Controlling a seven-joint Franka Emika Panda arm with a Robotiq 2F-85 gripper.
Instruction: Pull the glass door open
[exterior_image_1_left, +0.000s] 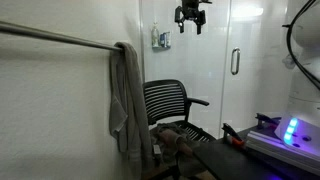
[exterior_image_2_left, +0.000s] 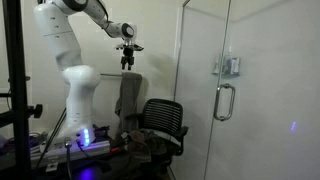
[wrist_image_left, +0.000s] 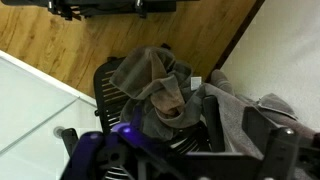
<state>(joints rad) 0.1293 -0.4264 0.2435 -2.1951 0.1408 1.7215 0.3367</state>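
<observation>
The tall frosted whitish glass door (exterior_image_1_left: 262, 80) stands well apart from me. In an exterior view my black gripper (exterior_image_1_left: 191, 15) hangs high, fingers spread wide and empty. Rightward and lower sits the short silver bar handle (exterior_image_1_left: 235, 62); I should straddle it squarely before pulling.

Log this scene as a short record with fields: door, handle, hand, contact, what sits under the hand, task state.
door: glass door, tall, frosted, looks shut
handle: handle, short vertical bar near the door's edge
hand: hand, open, pointing down, high up, holding nothing
contact: none; the hand is well apart from the handle
under the hand: black chair with cloths on its seat
nearby: grey cloth hung over a rail
task state: door not yet pulled
</observation>
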